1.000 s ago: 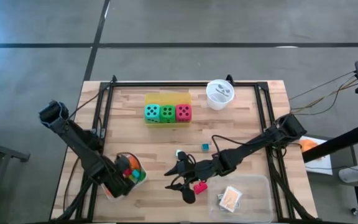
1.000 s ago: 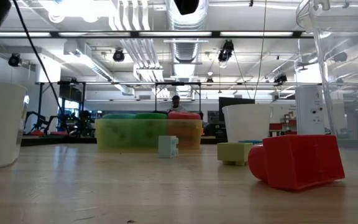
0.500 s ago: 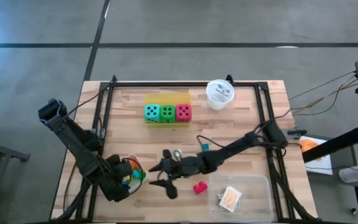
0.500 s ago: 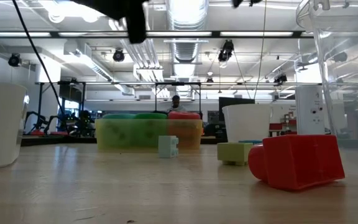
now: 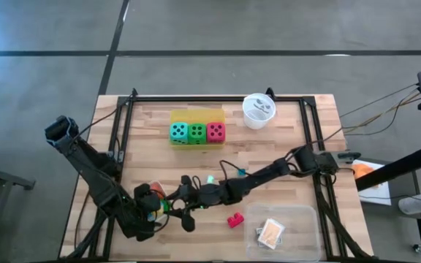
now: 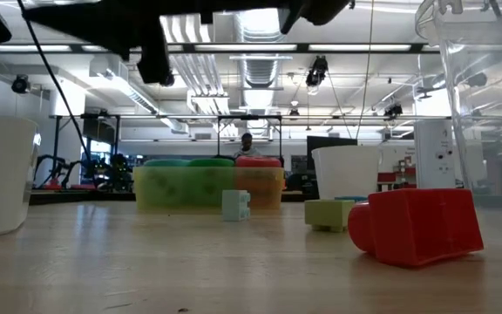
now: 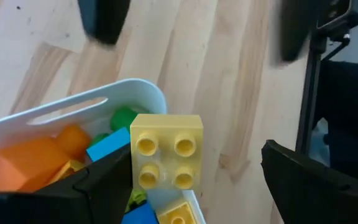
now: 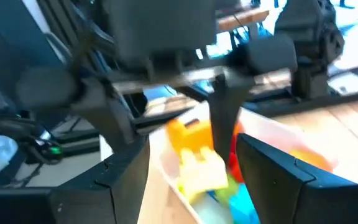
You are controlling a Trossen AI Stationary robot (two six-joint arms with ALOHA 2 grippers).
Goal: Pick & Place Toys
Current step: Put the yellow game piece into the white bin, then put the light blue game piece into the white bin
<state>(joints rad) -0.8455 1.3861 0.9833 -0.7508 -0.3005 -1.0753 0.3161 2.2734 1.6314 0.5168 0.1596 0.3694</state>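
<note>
The wooden table (image 5: 283, 131) carries the arms at its left and right sides, one on each. The white tray (image 7: 73, 109) sits at about 7 o'clock on the table. It holds orange, blue and green blocks, with a yellow block (image 7: 166, 152) in the air above the tray, at the left gripper's finger.

The left gripper (image 5: 145, 218) is at the tray's near corner with its fingers wide apart. They straddle that corner, but whether they touch the rim I cannot tell. The right gripper (image 5: 183, 207) reaches across to the tray's 3 o'clock side, fingers apart and nothing between them.

Loose toys remain on the wood, so the next pick is probably for the right arm, which is nearer. The red block (image 5: 234, 219) lies at about 4 o'clock from the right gripper, near it. The teal block (image 5: 210, 179) lies at about 2 o'clock, also near.

The high view gives these bearings but not the red block's pose. The low view shows it tipped on its side, long axis across the table, with a pale green block (image 6: 329, 214) just beside it. That pale green block is hidden under the right arm from above.
</note>
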